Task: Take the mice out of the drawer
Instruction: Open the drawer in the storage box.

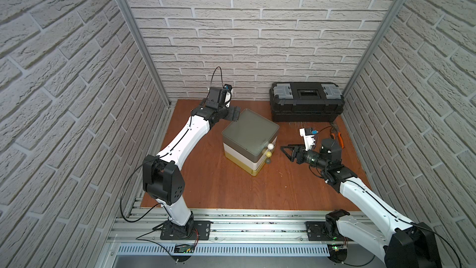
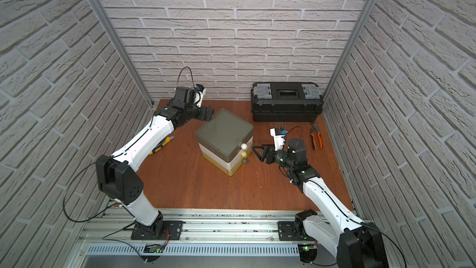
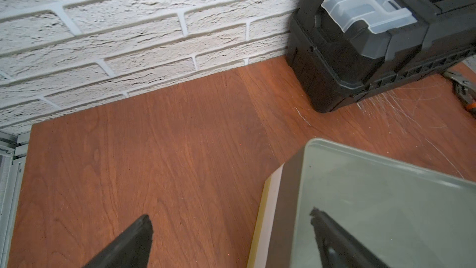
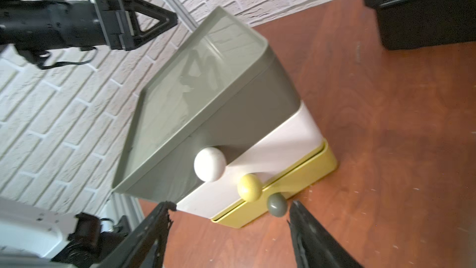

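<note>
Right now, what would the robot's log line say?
left tool: open, at drawers' back corner | right tool: open, facing knobs, not touching | drawers: all look shut | mice: not seen

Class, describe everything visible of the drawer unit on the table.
The drawer unit is a plastic-looking stack of three drawers: grey-green on top, white, then yellow. Their fronts carry a white knob, a yellow knob, a grey-green knob. All look shut. It stands upright, angled, on the wooden table.
</note>
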You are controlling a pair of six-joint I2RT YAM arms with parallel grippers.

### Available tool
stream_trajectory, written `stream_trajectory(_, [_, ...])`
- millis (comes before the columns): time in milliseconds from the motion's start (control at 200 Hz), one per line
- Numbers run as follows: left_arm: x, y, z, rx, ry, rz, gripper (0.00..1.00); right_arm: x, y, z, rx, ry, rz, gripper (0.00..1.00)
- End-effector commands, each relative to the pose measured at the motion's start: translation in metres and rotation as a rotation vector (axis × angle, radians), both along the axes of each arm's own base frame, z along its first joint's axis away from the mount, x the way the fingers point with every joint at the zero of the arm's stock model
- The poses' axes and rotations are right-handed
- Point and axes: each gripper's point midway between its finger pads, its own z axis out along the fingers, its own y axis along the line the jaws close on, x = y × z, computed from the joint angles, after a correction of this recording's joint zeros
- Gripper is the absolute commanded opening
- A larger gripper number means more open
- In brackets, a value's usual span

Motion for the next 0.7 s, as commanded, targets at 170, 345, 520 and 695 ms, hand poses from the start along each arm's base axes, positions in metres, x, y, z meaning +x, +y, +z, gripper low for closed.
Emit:
stream_trajectory(170, [-0.006,-0.008,-0.009,0.01,0.079,-0.064,0.98,-0.003,0.031,0.022,0.208,-0.063,0.195,0.6])
stream_trajectory(345, [-0.007,-0.009,-0.013,0.013,0.089,-0.059,0.98,0.009,0.037,0.009,0.206,-0.056,0.223,0.56])
stream_trajectory(520, [-0.006,-0.007,-0.02,0.023,0.102,-0.043,0.98,0.012,0.044,0.005,0.211,-0.043,0.269,0.54])
stream_trajectory(695, [-0.005,-0.005,-0.032,0.054,0.134,-0.038,0.98,0.017,0.045,0.002,0.19,-0.047,0.264,0.54])
